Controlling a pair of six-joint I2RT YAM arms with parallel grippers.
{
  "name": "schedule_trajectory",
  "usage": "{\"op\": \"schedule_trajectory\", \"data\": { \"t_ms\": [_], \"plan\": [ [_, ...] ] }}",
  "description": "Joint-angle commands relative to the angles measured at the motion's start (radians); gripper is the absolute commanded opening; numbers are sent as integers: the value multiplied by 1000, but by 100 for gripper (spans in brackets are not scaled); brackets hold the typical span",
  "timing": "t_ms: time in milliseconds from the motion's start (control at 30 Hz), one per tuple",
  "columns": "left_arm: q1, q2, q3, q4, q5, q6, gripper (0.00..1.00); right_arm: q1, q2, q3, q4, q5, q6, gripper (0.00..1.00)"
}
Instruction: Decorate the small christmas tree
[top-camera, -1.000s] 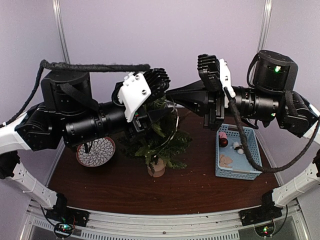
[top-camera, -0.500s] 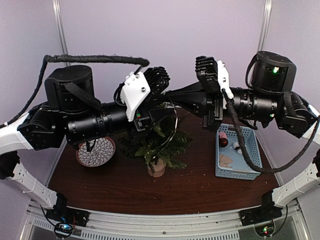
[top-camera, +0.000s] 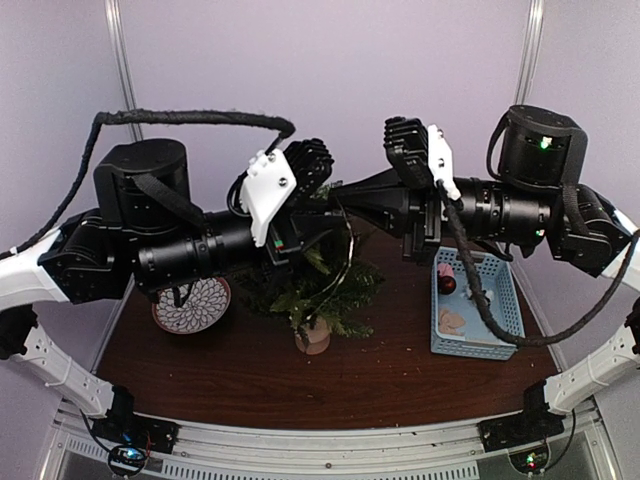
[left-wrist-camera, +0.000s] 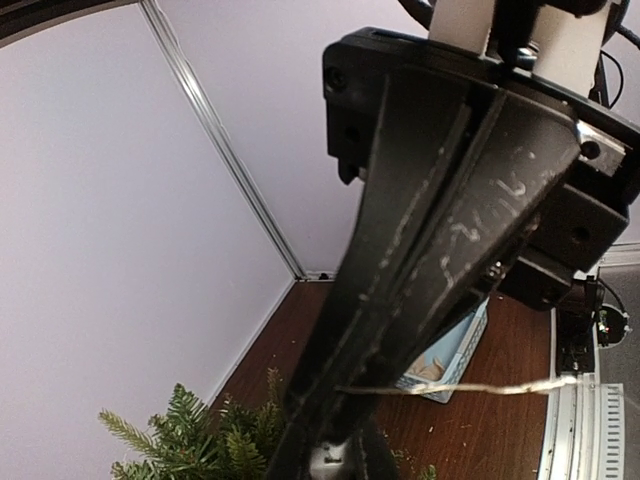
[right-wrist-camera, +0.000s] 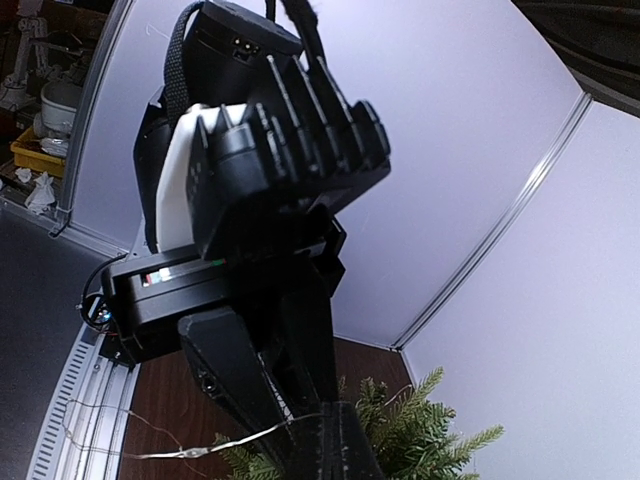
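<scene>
left gripper (top-camera: 322, 222) and right gripper (top-camera: 342, 197) meet tip to tip just above the small christmas tree (top-camera: 315, 290), each with fingers pinched together on a thin wire light string (top-camera: 352, 255). tree stands upright directly below them, mid wooden table (top-camera: 400, 375), neither arm nearer. blue basket (top-camera: 508, 335) right, patterned dish (top-camera: 190, 305) left.

The small christmas tree (top-camera: 325, 290) is rendered green, the basket (top-camera: 509, 305) light blue, the counter (top-camera: 400, 372) dark brown, the plate (top-camera: 195, 306) black-and-white petalled.

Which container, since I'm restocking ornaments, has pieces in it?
The blue basket right of the small christmas tree: it holds a red ball and pale pieces, while the patterned dish left shows none.
</scene>
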Motion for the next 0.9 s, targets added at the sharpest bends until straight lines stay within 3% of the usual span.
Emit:
{"op": "schedule_trajectory", "data": {
  "t_ms": [0,67,233,400,500,633,867],
  "plan": [
    [8,-64,-35,33,-26,-46,0,-4,-3,-14,32,10,13,1],
    [9,-89,-56,29,-40,-61,0,-4,-3,-19,34,21,17,10],
    [9,-148,-89,-21,-134,-97,0,-4,-6,-29,19,52,24,59],
    [9,-226,-133,-80,-282,-129,0,-4,-21,-47,-4,114,22,86],
    [18,-262,-140,-133,-420,-146,0,-5,-32,-55,-4,155,16,95],
    [79,-274,-124,-288,-527,-215,0,-7,-37,-50,0,194,14,98],
    [257,-261,-125,-553,-521,-455,0,-39,-48,-33,-6,240,58,100]
  ]
}}
